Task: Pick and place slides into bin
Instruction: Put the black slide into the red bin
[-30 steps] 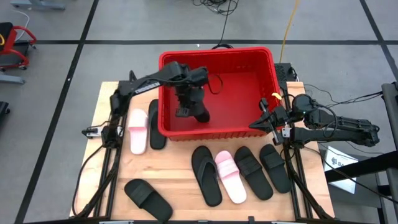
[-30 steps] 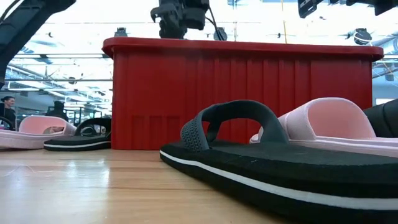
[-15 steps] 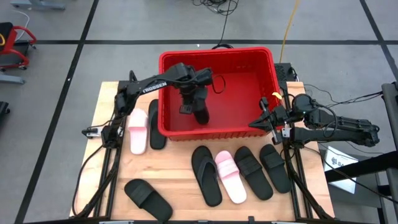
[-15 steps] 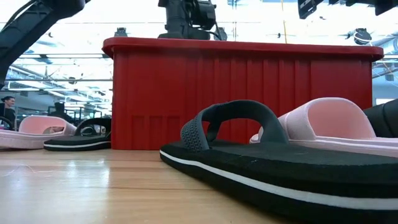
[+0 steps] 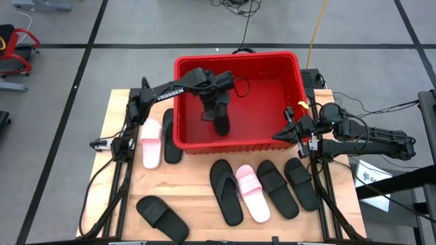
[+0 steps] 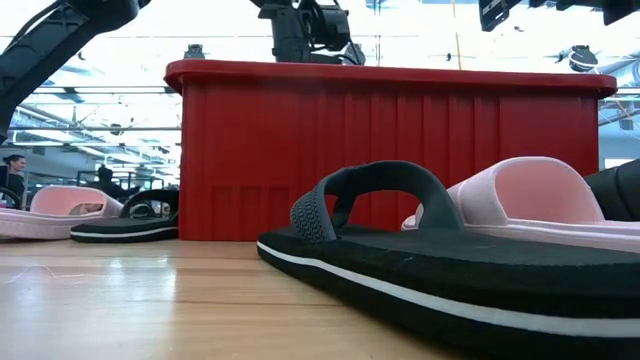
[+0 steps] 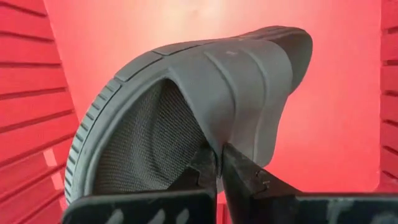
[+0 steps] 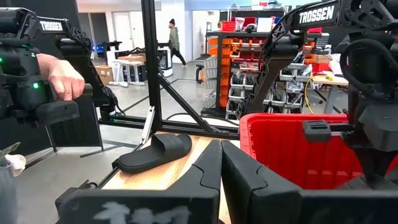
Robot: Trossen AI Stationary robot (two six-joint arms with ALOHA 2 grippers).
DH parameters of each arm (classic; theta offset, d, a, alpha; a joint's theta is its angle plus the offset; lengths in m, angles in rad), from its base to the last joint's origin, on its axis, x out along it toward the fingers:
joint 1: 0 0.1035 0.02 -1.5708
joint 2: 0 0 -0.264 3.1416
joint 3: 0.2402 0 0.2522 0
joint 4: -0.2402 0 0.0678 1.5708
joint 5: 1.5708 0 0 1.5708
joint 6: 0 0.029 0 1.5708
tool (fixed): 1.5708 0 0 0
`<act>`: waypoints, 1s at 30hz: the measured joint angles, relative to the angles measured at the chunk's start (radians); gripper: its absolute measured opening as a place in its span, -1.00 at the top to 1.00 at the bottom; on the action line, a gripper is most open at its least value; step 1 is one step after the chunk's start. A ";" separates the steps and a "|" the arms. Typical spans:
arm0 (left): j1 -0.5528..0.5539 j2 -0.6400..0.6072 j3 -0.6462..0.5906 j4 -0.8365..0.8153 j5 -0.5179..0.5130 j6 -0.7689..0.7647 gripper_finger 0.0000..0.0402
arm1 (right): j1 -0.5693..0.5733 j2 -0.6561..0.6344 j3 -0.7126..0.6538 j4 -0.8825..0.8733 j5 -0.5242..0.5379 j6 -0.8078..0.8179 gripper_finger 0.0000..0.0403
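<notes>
The red bin stands at the table's far middle. My left gripper reaches down inside it, shut on a black slide, whose strap and mesh lining fill the left wrist view. My right gripper hovers shut and level by the bin's near right corner, holding nothing. On the table lie a pink slide and a black one left of the bin. Several more lie in front of it, among them a black thong and a pink slide. My left gripper pinches the edge of the black slide's wide strap between its two fingers. They come steeply from above. The slide hangs below them on edge, its sole toward the bin's right wall. Whether its lower end touches the bin's floor, I cannot tell.
A lone black slide lies at the table's near left. Cables run behind the bin. In the right wrist view a person's hand grips a device beyond the table's left side, and another person walks far back in the room.
My left gripper has gone a little toward the table's right edge inside the bin, has sunk, and has tipped more steeply downward. It stays shut on the black slide, which has travelled with it.
</notes>
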 joint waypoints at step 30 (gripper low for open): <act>0.002 0.000 0.000 0.023 -0.078 -0.013 0.79 | 0.000 0.000 0.000 0.000 -0.001 0.000 1.00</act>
